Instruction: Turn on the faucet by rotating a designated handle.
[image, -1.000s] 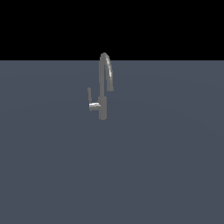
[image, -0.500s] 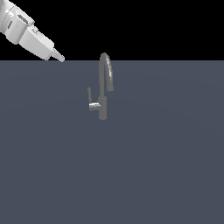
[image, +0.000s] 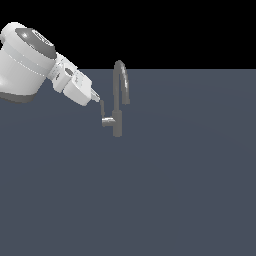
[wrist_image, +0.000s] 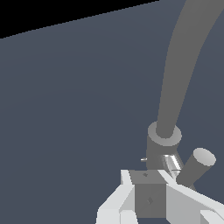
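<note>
1. The faucet (image: 118, 117) is seen standing upright on the flat grey desk (image: 175, 190), a little toward the exterior view's left of the middle. A thin post is topped by a tall bent spout.

2. The handle (image: 102, 109) is found on the side of the post that faces the exterior view's left. It is a short thin bar that points up from a small stub.

3. The tool (image: 96, 98) is seen coming in from the exterior view's left, tilted down. Its tip is right by the top of the handle. A touch may be there, but it cannot be told for sure from so small a picture.

4. In the wrist view the white fingers (wrist_image: 131, 199) are seen low in the picture, with a grey block between them and the post just beyond. Whether the tool is spread or pressed together cannot be told from these pictures.

5. The faucet looks like hard metal. It is judged to be stiff, smooth and a bit slippery. It is fixed to the desk, so it should not slide or tip when pushed.

6. The handle is judged to turn about its stub. It is best pushed or held near its free top end, far from the stub, so less force is needed. The spout should be left alone.

7. Because the bar is thin and smooth, the tool could slip off it. A slow, steady push is called for.
</note>
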